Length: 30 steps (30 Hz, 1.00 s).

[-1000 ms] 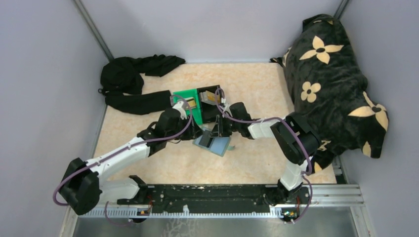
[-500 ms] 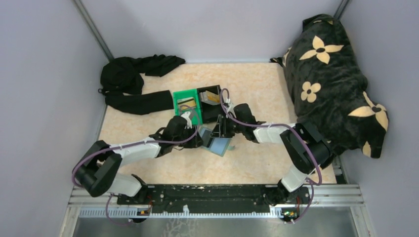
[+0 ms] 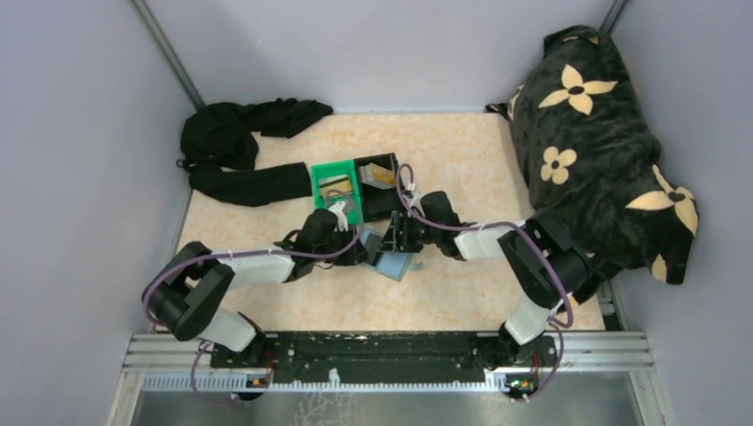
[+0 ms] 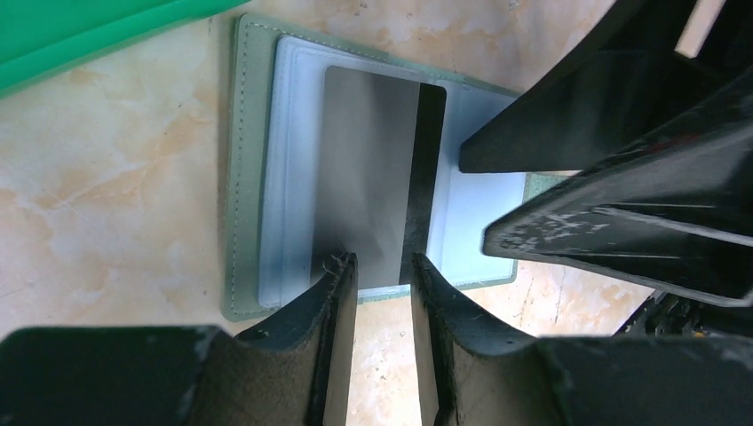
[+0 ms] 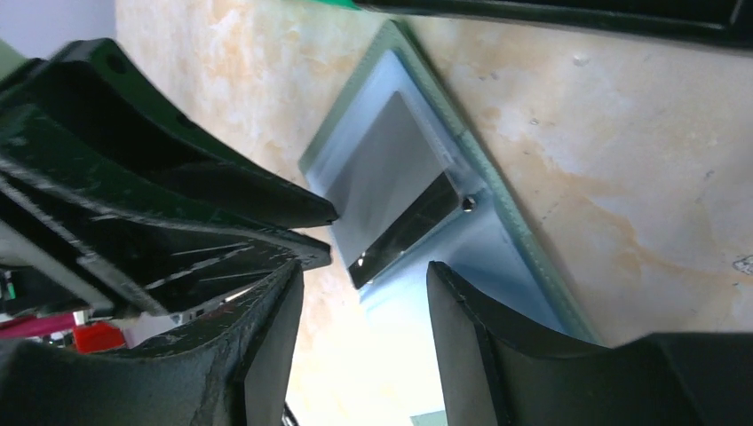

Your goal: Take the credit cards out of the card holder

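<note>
The grey-blue card holder (image 4: 247, 177) lies open and flat on the table, just in front of the two bins (image 3: 398, 265). A grey credit card (image 4: 368, 169) with a dark stripe rests on its inner panel (image 5: 384, 177). My left gripper (image 4: 384, 266) is open by a narrow gap, its tips over the card's near edge with bare table showing between them (image 3: 361, 251). My right gripper (image 5: 364, 288) is open wide above the holder's other half (image 3: 397, 240), with nothing between its fingers. A tan-gold card (image 3: 383, 175) lies in the black bin.
A green bin (image 3: 337, 169) and a black bin (image 3: 393, 206) stand side by side just behind the card holder. Black cloth (image 3: 244, 146) lies at the back left. A black flowered blanket (image 3: 604, 151) fills the right side.
My left arm has come down to the card holder and its jaws have narrowed. My right gripper has opened wide over the holder.
</note>
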Motion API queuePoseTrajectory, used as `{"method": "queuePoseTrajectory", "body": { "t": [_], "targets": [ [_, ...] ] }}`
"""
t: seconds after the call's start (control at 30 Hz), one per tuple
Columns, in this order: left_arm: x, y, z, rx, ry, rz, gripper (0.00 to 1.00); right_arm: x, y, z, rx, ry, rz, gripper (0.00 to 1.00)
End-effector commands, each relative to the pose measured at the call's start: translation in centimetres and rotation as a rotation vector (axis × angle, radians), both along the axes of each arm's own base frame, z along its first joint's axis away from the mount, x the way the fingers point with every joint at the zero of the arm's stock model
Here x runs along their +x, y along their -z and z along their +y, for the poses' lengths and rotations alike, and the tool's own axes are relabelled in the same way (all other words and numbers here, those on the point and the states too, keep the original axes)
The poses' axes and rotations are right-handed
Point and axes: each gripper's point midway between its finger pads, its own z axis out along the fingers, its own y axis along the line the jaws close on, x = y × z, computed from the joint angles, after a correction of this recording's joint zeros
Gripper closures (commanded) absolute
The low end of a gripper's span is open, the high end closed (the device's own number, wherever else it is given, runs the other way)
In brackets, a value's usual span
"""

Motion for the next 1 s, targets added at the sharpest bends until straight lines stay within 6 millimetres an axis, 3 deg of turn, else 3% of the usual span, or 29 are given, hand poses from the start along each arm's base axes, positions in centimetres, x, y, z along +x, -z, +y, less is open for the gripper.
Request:
{"method": "queuePoseTrajectory", "body": {
  "t": [0.0, 0.33, 0.57, 0.8, 0.93, 0.97],
  "targets": [
    [-0.2, 0.6, -0.3, -0.019, 0.016, 0.014, 0.65, 0.4, 1.2, 0.3, -0.002, 0.006, 0.003, 0.45],
    [-0.6, 1.2, -0.4, -0.022, 0.020, 0.041, 0.66, 0.7, 3.3, 0.8, 0.016, 0.022, 0.044, 0.48],
    [-0.7, 1.5, -0.3, -0.022, 0.016, 0.053, 0.66, 0.6, 3.0, 1.5, 0.072, 0.006, 0.047, 0.53],
    [-0.7, 1.6, -0.3, -0.021, 0.018, 0.053, 0.66, 0.4, 3.1, 1.9, 0.099, -0.020, 0.053, 0.75],
    [-0.7, 1.6, -0.4, -0.024, 0.020, 0.055, 0.66, 0.3, 3.4, 1.9, 0.082, -0.029, 0.048, 1.00],
    [-0.7, 1.5, -0.4, -0.029, 0.022, 0.055, 0.66, 0.3, 3.4, 1.8, 0.082, -0.030, 0.047, 1.00]
  ]
}}
